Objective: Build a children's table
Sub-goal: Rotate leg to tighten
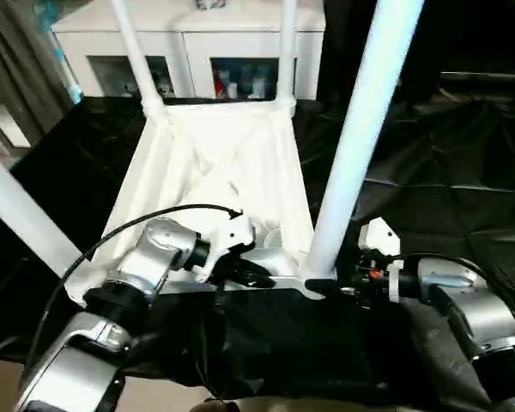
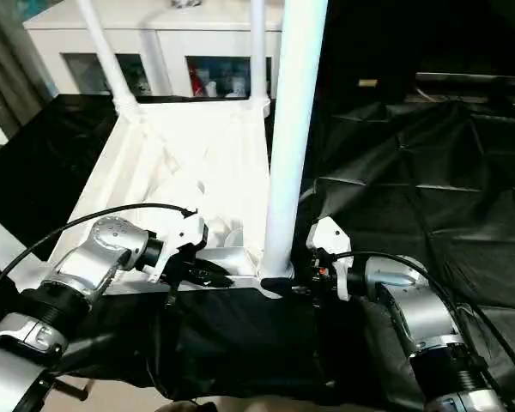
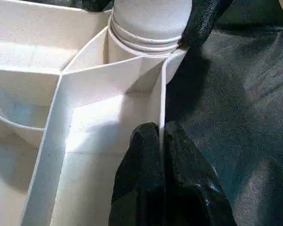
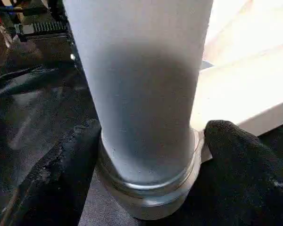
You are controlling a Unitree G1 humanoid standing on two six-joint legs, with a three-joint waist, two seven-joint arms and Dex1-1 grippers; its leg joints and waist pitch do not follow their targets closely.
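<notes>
The white tabletop [image 1: 240,163] lies upside down on black cloth, its ribs facing up. Legs stand in its corner sockets: two thin ones at the back [image 1: 133,51] [image 1: 287,51], one at the near left [image 1: 21,215], and a thick-looking one at the near right [image 1: 360,129]. My left gripper [image 3: 160,141] is shut on the tabletop's thin near rim, a finger [image 3: 141,155] on each side. My right gripper [image 2: 279,285] straddles the base of the near right leg [image 4: 141,94], open, with its fingers [image 4: 236,160] close beside the collar.
A white cabinet with glass fronts [image 1: 189,43] stands behind the tabletop. Crumpled black cloth [image 1: 446,146] covers the surface to the right. A black cable [image 1: 154,215] arcs over my left forearm. A curtain [image 1: 9,60] hangs at the far left.
</notes>
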